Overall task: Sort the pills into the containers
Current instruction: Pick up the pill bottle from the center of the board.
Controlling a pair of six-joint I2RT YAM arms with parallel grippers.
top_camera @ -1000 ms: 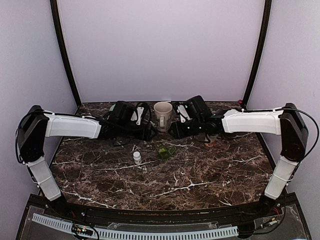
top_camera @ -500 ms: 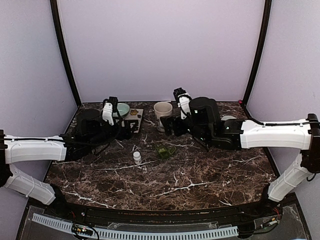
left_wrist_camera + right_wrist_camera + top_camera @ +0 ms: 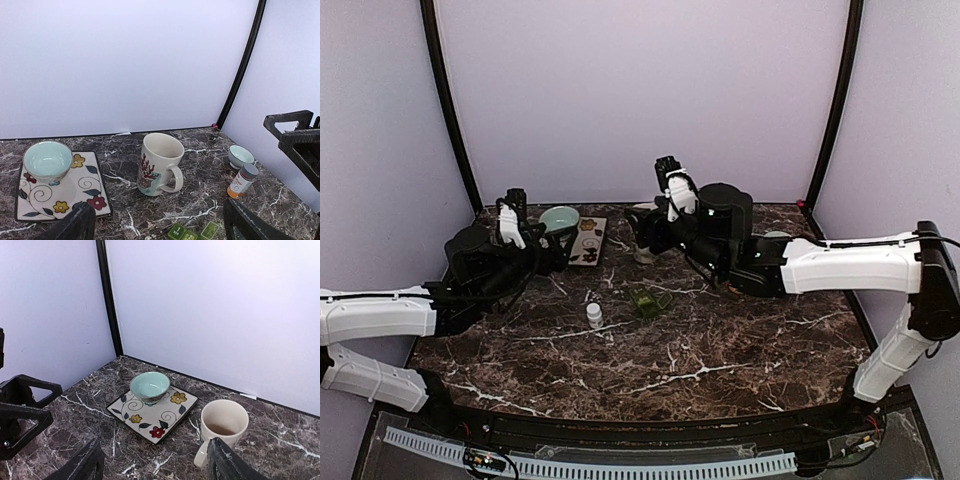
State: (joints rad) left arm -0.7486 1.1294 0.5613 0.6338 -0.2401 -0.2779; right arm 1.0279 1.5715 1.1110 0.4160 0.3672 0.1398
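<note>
The left end effector [image 3: 157, 225] and right end effector [image 3: 155, 462] both gaped empty above the dark marble table [image 3: 720, 360]. The flat dark green plastic pill box [image 3: 647, 303] lay apart from both.

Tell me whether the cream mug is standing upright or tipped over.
Upright: the mug stands on its base on the table, mouth facing up, handle sideways.

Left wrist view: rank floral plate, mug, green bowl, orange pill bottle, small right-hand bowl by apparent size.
1. floral plate
2. mug
3. green bowl, sitting on the plate
4. orange pill bottle and small bowl: these look about alike, so they are not ranked against each other.
</note>
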